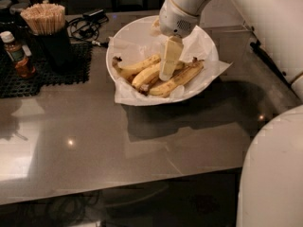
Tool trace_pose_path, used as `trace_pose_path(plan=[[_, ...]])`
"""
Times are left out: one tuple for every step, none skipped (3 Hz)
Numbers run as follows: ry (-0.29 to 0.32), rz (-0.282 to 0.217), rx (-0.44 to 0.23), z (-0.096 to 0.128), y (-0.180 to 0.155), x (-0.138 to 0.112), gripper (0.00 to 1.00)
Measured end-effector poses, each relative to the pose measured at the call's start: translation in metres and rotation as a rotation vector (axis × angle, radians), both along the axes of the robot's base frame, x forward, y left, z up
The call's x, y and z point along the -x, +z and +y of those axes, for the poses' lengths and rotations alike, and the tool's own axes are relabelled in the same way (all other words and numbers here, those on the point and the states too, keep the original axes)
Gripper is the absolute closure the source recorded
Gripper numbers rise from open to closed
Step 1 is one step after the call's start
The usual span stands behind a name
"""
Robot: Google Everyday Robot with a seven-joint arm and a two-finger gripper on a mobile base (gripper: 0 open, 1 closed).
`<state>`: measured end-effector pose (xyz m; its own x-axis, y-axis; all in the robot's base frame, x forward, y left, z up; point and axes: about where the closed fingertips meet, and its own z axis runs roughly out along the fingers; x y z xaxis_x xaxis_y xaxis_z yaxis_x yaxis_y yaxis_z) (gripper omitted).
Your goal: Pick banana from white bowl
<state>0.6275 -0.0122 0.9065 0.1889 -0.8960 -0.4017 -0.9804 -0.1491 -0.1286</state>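
Observation:
The white bowl [128, 34], lined with crinkled white paper, stands at the back middle of the grey table. Three bananas lie in it side by side. The thick, smooth yellow banana [146, 75] is in the middle, between a slimmer one [136, 66] to its left and a brown-speckled one [182, 78] to its right. My gripper [165, 76] hangs from the white arm [182, 8] and points down at a slant into the bowl. Its tip is at the right end of the thick banana and hides that part of it. No banana is lifted.
A black cup of wooden sticks [45, 20] and a sauce bottle [16, 56] stand on a black mesh mat [52, 70] at the back left. Cables [85, 25] lie to the left of the bowl. My white body [274, 174] fills the lower right corner.

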Motion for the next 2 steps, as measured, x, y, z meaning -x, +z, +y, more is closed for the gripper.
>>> trace_pose_path(plan=[[-0.042,0.032,-0.045,-0.0126,-0.0219,0.0037,0.00],[-0.051,0.035,-0.046,-0.0170,-0.0248,0.0041,0.00]])
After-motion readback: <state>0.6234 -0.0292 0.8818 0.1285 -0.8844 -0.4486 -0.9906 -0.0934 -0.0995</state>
